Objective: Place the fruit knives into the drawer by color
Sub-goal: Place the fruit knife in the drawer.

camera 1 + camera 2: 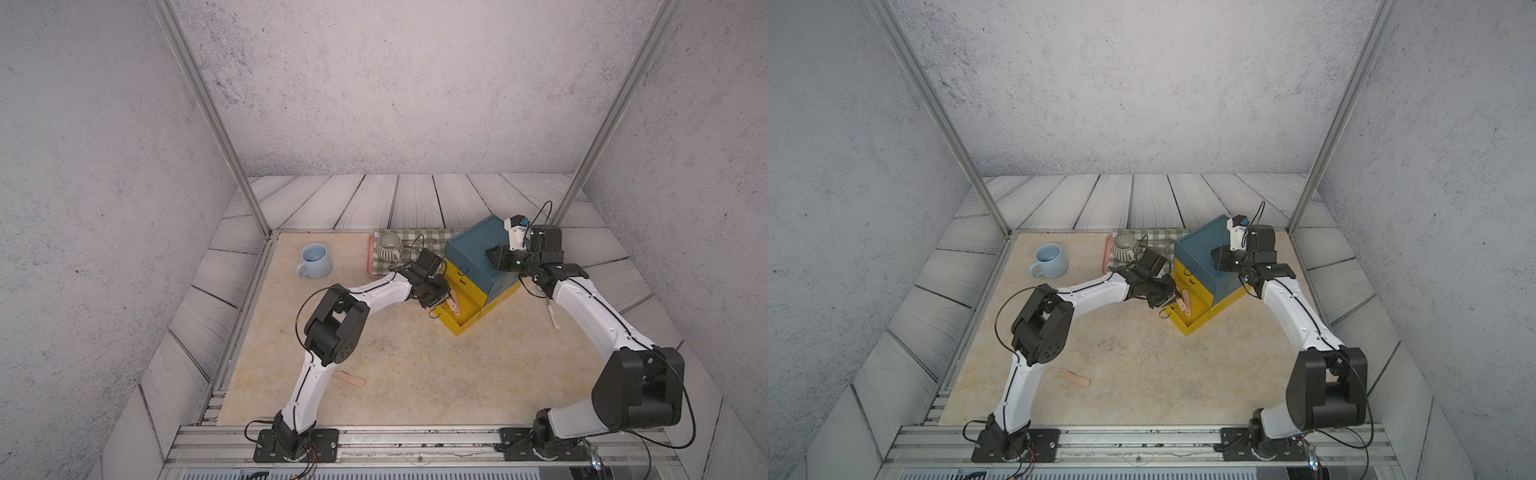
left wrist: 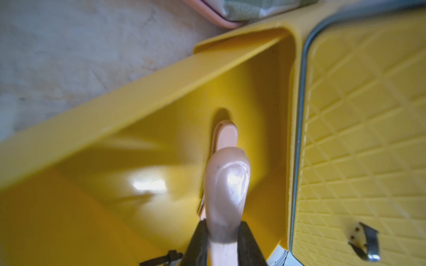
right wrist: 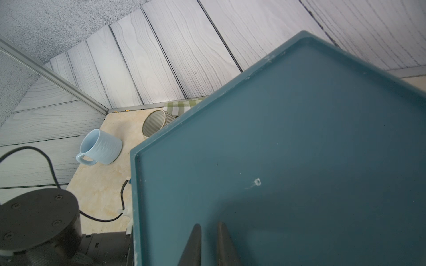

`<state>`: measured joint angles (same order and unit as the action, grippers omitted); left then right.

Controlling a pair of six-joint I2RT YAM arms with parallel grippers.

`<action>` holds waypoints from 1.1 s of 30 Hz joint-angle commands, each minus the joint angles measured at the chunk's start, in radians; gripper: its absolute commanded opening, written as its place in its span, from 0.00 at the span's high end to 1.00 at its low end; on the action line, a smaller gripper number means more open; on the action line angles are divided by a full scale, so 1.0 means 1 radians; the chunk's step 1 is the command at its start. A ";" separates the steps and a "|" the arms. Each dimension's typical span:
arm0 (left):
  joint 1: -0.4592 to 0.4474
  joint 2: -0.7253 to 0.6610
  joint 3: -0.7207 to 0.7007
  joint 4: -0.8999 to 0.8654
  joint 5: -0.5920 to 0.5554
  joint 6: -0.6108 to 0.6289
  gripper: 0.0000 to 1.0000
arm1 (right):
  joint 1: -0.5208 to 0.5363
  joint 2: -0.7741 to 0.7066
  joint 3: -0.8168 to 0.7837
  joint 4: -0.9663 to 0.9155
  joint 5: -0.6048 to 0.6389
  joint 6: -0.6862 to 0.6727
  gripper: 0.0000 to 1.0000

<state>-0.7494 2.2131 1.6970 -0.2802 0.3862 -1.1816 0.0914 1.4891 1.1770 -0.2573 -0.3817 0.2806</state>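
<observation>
the left gripper [image 2: 222, 232] is clamping the pink fruit knife [image 2: 227, 184] flat-sided near its end over the open drawer [image 2: 138, 92], which is looking light, rigid and slippery, while the right gripper [image 3: 208, 230] is sitting narrowly parted, empty.

Lab booth, alu frame [image 1: 206, 104], printed walls [image 1: 395, 83] (fake wood), bolted arms [image 1: 305, 386]
</observation>
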 commanded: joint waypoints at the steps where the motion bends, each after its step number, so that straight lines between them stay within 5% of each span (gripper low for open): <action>1: -0.004 0.029 0.019 -0.025 -0.018 0.003 0.74 | 0.005 0.132 -0.135 -0.443 0.086 0.012 0.84; 18: -0.002 -0.004 0.108 -0.064 -0.051 0.045 0.67 | 0.005 0.127 -0.132 -0.446 0.089 0.012 0.84; 27: -0.003 -0.212 0.140 -0.239 -0.156 0.157 0.67 | 0.005 0.122 -0.128 -0.447 0.092 0.014 0.84; 33: -0.002 -0.452 -0.023 -0.449 -0.305 0.201 0.63 | 0.005 0.119 -0.124 -0.444 0.084 0.016 0.84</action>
<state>-0.7494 1.8496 1.7428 -0.5575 0.1913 -1.0313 0.0917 1.4891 1.1770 -0.2569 -0.3820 0.2806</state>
